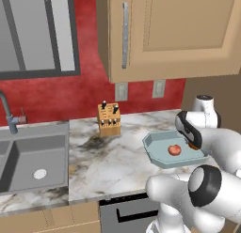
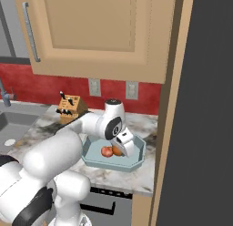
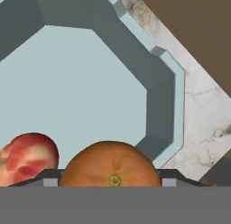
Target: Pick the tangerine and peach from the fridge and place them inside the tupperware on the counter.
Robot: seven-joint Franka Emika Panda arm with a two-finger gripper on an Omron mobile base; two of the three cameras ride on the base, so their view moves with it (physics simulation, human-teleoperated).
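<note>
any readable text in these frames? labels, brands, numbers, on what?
None: no word, number or brand can be read in any view.
The tupperware, peach and tangerine show no print or sticker.
The knife block carries dark knife handles, no lettering.
The wall outlets and upper cabinet are blank.

Flat, even rendered light, sharp throughout without glare, with soft shading inside the pale blue-green octagonal tray.

tangerine bottom cut by frame edge, peach cropped at left, end effector fingertips hidden
</note>
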